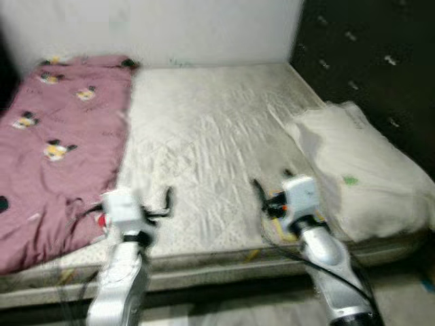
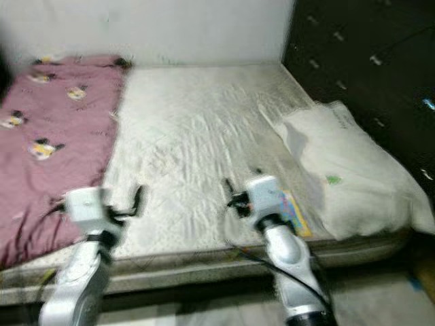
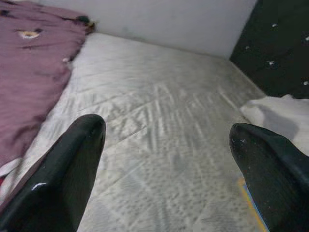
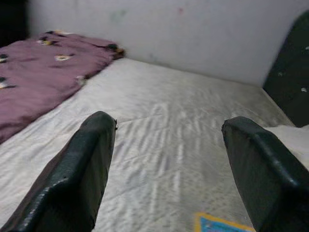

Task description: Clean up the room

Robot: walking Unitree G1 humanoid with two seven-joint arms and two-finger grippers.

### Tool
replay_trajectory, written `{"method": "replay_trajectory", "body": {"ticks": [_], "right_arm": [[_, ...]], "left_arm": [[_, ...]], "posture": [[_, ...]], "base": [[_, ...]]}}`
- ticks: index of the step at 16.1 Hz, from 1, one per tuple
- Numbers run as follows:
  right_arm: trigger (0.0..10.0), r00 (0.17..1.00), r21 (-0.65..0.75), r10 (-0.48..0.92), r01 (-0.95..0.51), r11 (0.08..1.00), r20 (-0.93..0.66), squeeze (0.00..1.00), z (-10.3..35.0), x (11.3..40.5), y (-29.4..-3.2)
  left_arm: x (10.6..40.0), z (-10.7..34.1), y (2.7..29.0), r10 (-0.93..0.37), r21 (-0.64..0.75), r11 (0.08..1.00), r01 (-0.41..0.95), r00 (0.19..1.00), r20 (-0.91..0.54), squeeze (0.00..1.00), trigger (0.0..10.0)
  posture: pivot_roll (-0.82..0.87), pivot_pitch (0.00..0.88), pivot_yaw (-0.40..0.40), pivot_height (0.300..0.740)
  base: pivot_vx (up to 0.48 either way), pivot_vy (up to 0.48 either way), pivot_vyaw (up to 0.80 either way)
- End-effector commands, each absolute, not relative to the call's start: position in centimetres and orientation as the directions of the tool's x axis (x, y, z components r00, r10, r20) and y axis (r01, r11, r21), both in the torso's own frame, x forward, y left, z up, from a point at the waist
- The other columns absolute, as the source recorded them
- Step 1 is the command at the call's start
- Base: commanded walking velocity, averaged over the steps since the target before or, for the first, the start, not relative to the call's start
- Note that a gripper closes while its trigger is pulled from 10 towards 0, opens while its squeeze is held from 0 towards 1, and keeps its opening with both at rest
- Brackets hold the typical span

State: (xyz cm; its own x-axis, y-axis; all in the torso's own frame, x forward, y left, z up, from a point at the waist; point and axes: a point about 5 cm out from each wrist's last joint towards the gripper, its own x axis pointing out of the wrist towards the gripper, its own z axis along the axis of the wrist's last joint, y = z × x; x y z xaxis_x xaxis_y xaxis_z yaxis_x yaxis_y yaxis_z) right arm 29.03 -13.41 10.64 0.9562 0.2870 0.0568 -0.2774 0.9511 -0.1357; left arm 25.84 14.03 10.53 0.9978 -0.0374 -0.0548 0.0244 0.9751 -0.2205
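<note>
A wide bed with a bare, wrinkled white mattress (image 1: pixel 204 149) is seen from its near edge, set against a pale wall (image 1: pixel 204 27) at the far side and a dark padded headboard (image 1: pixel 374 68) on the right. A crumpled pink blanket (image 1: pixel 54 142) printed with small cartoon figures is spread over the left part of the mattress, and a white pillow (image 1: pixel 367 170) is laid on the right part beside the headboard — a small colourful flat item (image 2: pixel 293 212), too blurred to be identified, is tucked at the pillow's near left edge. The left gripper (image 3: pixel 169 164) is held over the near edge just right of the blanket and the right gripper (image 4: pixel 169 159) over the near edge just left of the pillow — both with jaws spread wide and nothing between them.
</note>
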Motion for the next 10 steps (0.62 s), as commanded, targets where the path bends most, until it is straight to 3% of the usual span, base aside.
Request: {"method": "replay_trajectory", "body": {"ticks": [1, 7, 8, 10], "right_arm": [[10.0, 0.948, -0.137, 0.308, -0.297, 0.945, 0.073, 0.00, 11.09, 29.27, -12.41], [10.0, 0.946, -0.197, 0.319, -0.301, 0.933, 0.064, 0.00, 10.78, 29.24, -12.40], [10.0, 0.943, -0.212, 0.327, -0.309, 0.927, 0.056, 0.00, 10.72, 29.31, -12.43], [10.0, 0.945, -0.113, 0.326, -0.324, 0.939, 0.003, 0.00, 10.16, 29.29, -12.67]], "left_arm": [[25.75, 10.60, 15.05, -0.008, -0.204, 0.979, -0.004, 0.998, -0.058, 0.00, 10.0], [25.77, 10.36, 15.23, 0.018, -0.203, 0.979, -0.031, 0.998, -0.068, 0.00, 10.0], [25.90, 10.34, 15.16, 0.031, -0.199, 0.979, -0.045, 0.997, -0.069, 0.00, 10.0], [26.08, 10.51, 14.88, 0.020, -0.207, 0.978, -0.032, 0.998, -0.058, 0.00, 10.0]], "posture": [[0.02, 0.049, -0.009, 0.740], [0.02, 0.047, -0.010, 0.740], [0.02, 0.047, -0.010, 0.740], [0.02, 0.045, -0.011, 0.740]], "base": [[0.439, 0.000, 0.00], [0.337, 0.000, 0.00], [0.000, 0.000, 0.00], [0.000, 0.156, 0.00]]}}
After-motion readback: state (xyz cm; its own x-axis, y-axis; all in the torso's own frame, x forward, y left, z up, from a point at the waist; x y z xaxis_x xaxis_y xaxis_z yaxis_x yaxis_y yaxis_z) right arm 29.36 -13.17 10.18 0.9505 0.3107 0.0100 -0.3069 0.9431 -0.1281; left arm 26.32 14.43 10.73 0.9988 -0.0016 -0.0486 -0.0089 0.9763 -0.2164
